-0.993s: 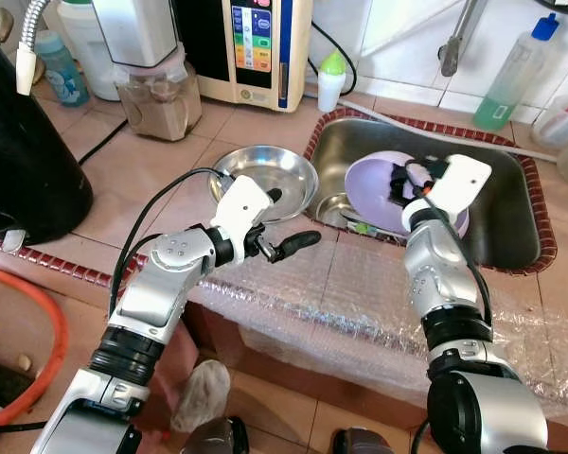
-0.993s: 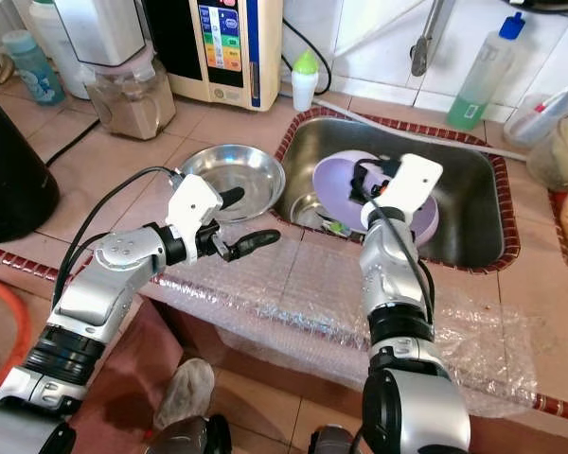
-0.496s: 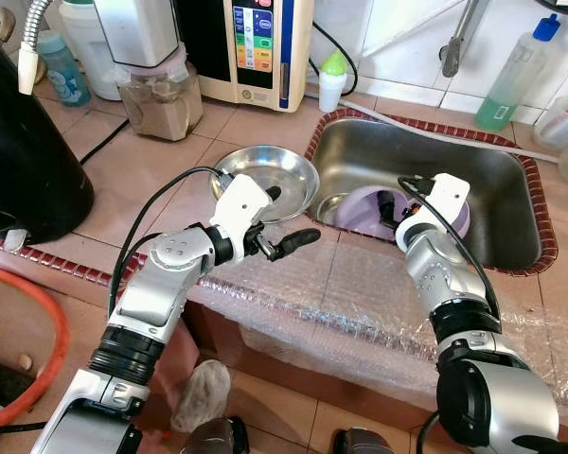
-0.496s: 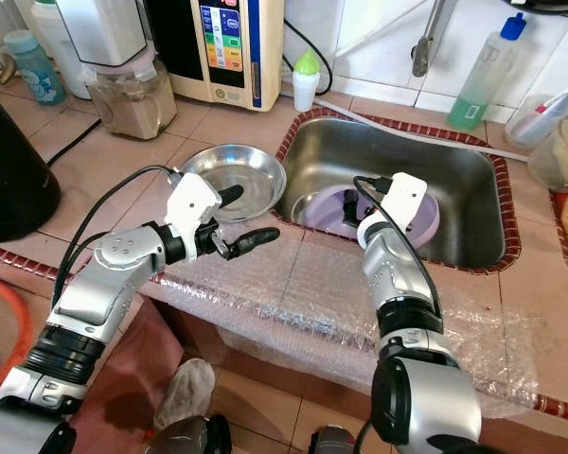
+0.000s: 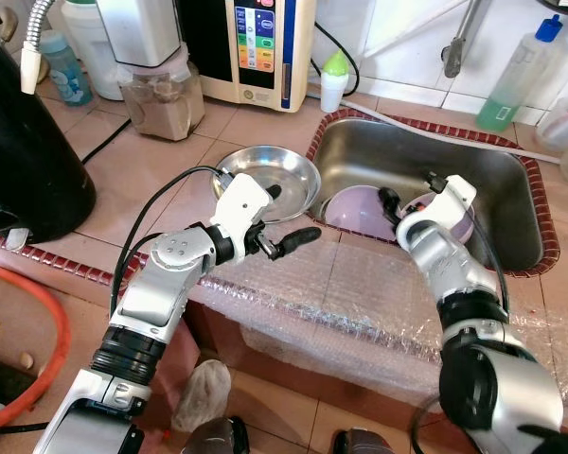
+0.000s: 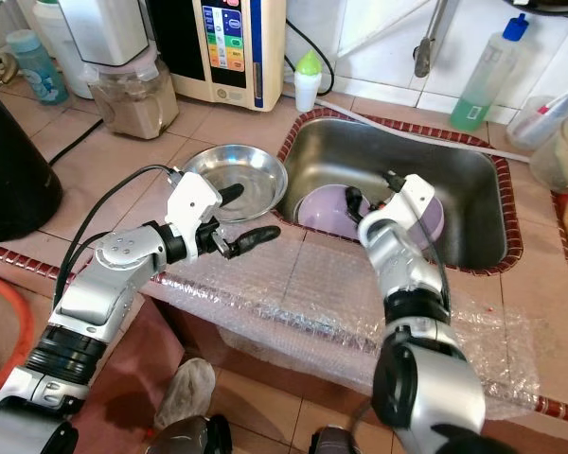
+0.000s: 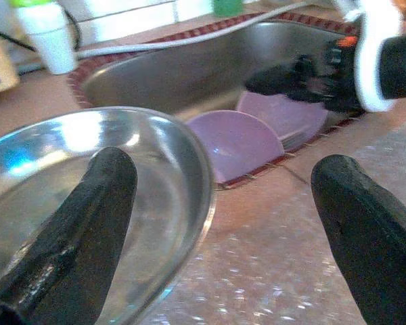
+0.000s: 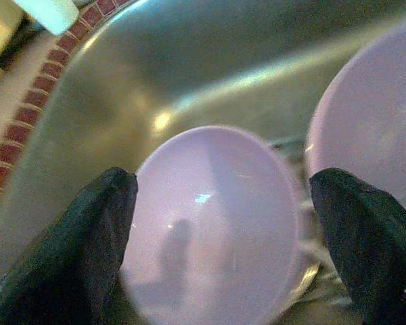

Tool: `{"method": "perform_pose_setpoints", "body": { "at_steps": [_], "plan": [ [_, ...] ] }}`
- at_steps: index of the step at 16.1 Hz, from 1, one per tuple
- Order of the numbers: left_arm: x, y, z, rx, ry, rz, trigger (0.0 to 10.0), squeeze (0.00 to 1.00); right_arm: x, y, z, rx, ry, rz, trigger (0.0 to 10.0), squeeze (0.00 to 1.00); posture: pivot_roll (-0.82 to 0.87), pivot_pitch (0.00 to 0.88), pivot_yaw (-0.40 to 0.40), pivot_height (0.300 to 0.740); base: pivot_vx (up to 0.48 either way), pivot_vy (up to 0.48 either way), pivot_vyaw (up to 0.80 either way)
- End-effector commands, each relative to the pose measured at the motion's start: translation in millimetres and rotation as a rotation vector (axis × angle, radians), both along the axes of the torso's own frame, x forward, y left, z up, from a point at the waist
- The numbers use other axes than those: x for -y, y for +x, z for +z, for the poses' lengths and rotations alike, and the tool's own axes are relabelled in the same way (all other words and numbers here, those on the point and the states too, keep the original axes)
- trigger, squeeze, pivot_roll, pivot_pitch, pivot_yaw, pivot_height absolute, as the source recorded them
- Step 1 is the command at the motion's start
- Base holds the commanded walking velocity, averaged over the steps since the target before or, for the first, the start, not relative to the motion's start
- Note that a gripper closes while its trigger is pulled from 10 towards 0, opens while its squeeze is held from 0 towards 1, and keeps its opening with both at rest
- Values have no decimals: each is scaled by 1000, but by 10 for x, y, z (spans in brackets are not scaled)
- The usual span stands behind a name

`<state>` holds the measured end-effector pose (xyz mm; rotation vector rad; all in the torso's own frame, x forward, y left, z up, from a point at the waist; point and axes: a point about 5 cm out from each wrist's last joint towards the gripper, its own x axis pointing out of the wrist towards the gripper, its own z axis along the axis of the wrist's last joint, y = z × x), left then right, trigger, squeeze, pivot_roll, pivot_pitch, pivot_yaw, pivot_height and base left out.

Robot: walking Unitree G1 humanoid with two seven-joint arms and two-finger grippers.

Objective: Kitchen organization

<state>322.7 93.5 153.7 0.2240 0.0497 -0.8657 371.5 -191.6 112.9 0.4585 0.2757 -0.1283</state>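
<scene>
I have both arms up over the tiled counter (image 5: 151, 161), and the work sits around the steel sink (image 5: 511, 184) set into it. My right gripper (image 5: 390, 200) is reaching down into the sink with its jaws spread wide and gripping nothing; through the right wrist camera the two black fingers (image 8: 81, 244) straddle a lilac bowl (image 8: 213, 217) that lies tilted in the basin with its hollow facing the camera, though I cannot tell whether either finger touches it. Just beside that bowl, toward the sink's right side, lies a second lilac dish (image 5: 452, 216), partly hidden from the head cameras by my right wrist. My left gripper (image 5: 289, 216) hangs over the counter's front edge with its jaws open and empty, one finger over the near rim of a shallow steel bowl (image 5: 265, 175) and the other out over the bubble wrap (image 5: 360, 293) that is draped along the counter edge. The steel bowl sits on the tiles just to the left of the sink. At the back of the counter stand a cream appliance with a coloured button panel (image 5: 260, 47), a blender jar holding brownish powder (image 5: 156, 90), and a small white bottle with a green cap (image 5: 333, 80). A bottle of green liquid with a blue cap (image 5: 516, 80) stands behind the sink's right corner, and a large black vessel (image 5: 24, 161) sits at the far left.
</scene>
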Motion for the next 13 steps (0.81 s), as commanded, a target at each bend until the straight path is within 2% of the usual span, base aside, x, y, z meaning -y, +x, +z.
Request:
{"method": "perform_pose_setpoints", "body": {
  "at_steps": [1, 2, 3, 5, 6, 7, 8, 9, 10, 11, 12, 13],
  "plan": [
    [-66, 76, 65, 26, -14, 67, 10000, 1000, -22, -13, 21, 35, -73, 36, 10000, 1000, -105, 45, 26, 740, 0, 0, 0],
    [-145, 146, 112, 51, -41, 151, 10000, 1000, -42, -30, 47, 75, -136, 63, 10000, 1000, -102, 48, 24, 740, 0, 0, 0],
    [-181, 174, 126, 50, -62, 190, 10000, 1000, -38, -40, 59, 94, -161, 62, 10000, 1000, -102, 48, 24, 740, 0, 0, 0],
    [-455, 334, 154, 39, -132, 447, 10000, 1000, -83, -116, 101, 167, -241, 108, 10000, 1000, -105, 52, 23, 740, 0, 0, 0],
    [-534, 373, 156, 30, -147, 508, 10000, 1000, -133, -149, 125, 209, -251, 147, 10000, 1000, -105, 52, 23, 740, 0, 0, 0],
    [-564, 386, 149, 20, -157, 528, 10000, 733, -175, -180, 141, 243, -264, 178, 10000, 608, -107, 53, 22, 740, 0, 0, 0],
    [-602, 405, 134, 6, -170, 554, 10000, 698, -230, -226, 175, 292, -279, 217, 10000, 0, -111, 52, 23, 740, 0, 0, 0],
    [-628, 422, 110, -14, -183, 581, 10000, 345, -288, -282, 203, 332, -284, 261, 10000, 0, -113, 51, 24, 740, 0, 0, 0],
    [-640, 429, 96, -25, -186, 597, 10000, 51, -305, -301, 210, 343, -288, 276, 10000, 0, -118, 48, 25, 740, 0, 0, 0],
    [-669, 455, 38, -59, -184, 631, 10000, 0, -340, -354, 212, 353, -307, 315, 10000, 0, -123, 47, 28, 740, 0, 0, 0],
    [-678, 483, -46, -124, -199, 659, 10000, 0, -341, -426, 188, 348, -326, 330, 10000, 0, -132, 44, 31, 740, 0, 0, 0],
    [-680, 492, -63, -140, -205, 667, 10000, 0, -333, -441, 177, 345, -328, 329, 10000, 0, -132, 44, 31, 740, 0, 0, 0]
  ]
}}
